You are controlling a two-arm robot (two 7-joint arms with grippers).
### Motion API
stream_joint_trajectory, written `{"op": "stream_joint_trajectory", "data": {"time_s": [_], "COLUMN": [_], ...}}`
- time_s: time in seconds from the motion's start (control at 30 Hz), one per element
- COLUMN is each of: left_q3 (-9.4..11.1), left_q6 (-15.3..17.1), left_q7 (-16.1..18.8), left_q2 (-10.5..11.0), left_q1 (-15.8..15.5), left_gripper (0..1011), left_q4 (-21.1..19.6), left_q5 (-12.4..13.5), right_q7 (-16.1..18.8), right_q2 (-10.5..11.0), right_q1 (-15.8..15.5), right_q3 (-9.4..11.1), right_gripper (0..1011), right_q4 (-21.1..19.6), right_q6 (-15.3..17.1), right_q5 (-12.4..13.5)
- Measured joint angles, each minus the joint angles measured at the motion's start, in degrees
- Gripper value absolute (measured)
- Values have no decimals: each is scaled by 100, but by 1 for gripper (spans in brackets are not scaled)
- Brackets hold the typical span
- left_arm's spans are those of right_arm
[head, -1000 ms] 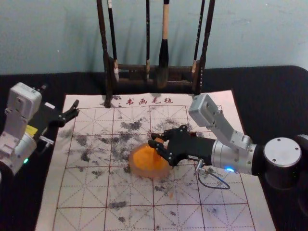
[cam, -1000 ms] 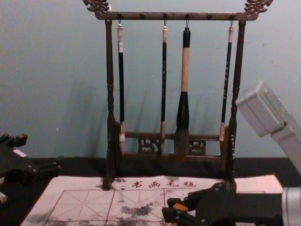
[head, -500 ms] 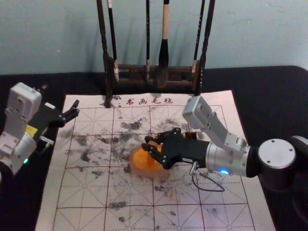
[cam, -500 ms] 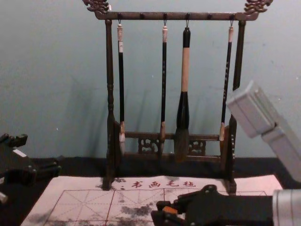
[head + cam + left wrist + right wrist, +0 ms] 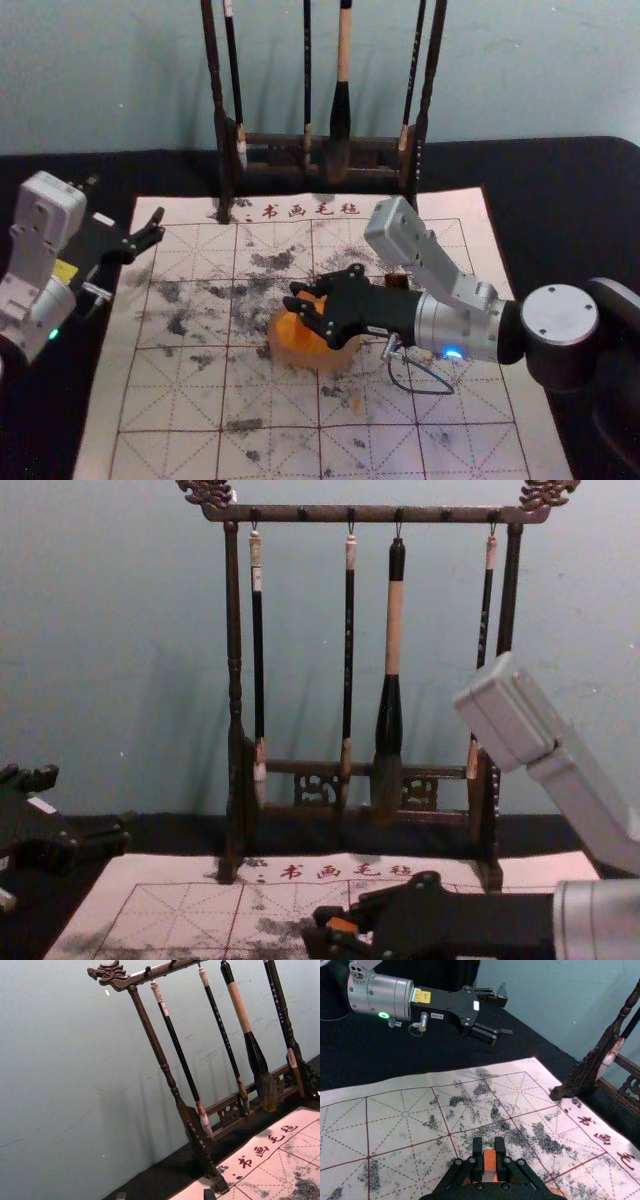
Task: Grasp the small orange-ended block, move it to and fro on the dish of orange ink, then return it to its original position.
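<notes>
Leftward across the dish point(image 5: 298, 361) of orange ink since the earlier frame, your right tool point(image 5: 292, 296) pinches the block point(image 5: 490, 1159) between its fingers, over the dish on the gridded mat point(image 5: 180, 410). Your left tool point(image 5: 125, 200) is parked, spread, at the mat's left edge; brushes point(image 5: 341, 110) hang behind.

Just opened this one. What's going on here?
The robot's right gripper is shut on a small orange-ended block and holds it over the dish of orange ink; whether the block touches the ink can't be made out. The block is not yet back in its place. The left gripper is idle with its fingers apart, by the left side of the marked mat. Brushes hang from a rack behind.
</notes>
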Motion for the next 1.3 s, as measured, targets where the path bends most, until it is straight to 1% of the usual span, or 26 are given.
{"op": "stream_joint_trajectory", "data": {"time_s": [0.4,0.63,0.93,1.3], "left_q3": [0,0,0,0], "left_q6": [0,0,0,0], "left_q7": [0,0,0,0], "left_q2": [0,0,0,0], "left_q1": [0,0,0,0], "left_gripper": [1001,1001,1001,1001], "left_q4": [0,0,0,0], "left_q5": [0,0,0,0], "right_q7": [-39,-78,-126,-146], "right_q2": [-156,-201,-205,-113], "right_q1": [146,192,206,159], "right_q3": [-29,-11,50,126], "right_gripper": [143,142,143,142], "right_q4": [211,285,310,267], "right_q6": [-2,-2,-2,-6], "right_q5": [-42,-51,-58,-64]}}
